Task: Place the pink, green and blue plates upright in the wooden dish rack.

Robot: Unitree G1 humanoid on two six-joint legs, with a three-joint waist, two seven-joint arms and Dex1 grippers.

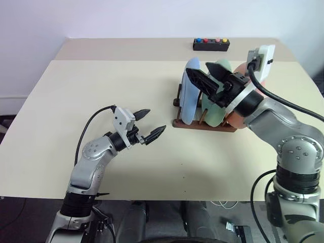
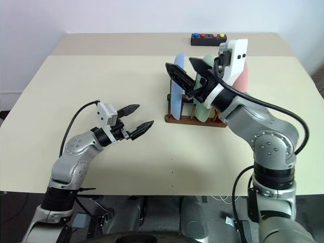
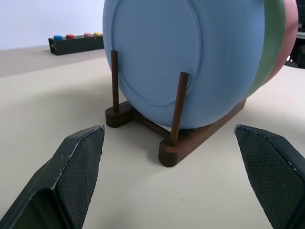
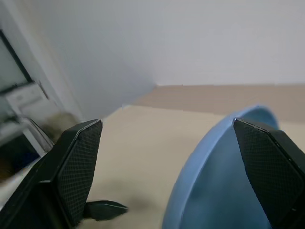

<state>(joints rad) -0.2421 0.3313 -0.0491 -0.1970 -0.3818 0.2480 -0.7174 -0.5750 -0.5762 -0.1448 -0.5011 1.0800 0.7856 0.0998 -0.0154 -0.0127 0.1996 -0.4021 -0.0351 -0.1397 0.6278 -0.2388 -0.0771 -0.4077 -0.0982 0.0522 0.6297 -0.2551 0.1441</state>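
pink plate [image 1: 238, 117] mostly hidden behind right end effector [image 1: 208, 77], green plate [image 1: 215, 109] partly

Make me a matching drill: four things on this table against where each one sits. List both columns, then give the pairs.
Things:
1. blue plate
2. green plate
3. pink plate
4. button box

Places:
A. far edge of the table
B. middle of the wooden dish rack
C. rack end nearest the left tool
D. rack end farthest from the left tool

Pairs: 1-C, 2-B, 3-D, 4-A
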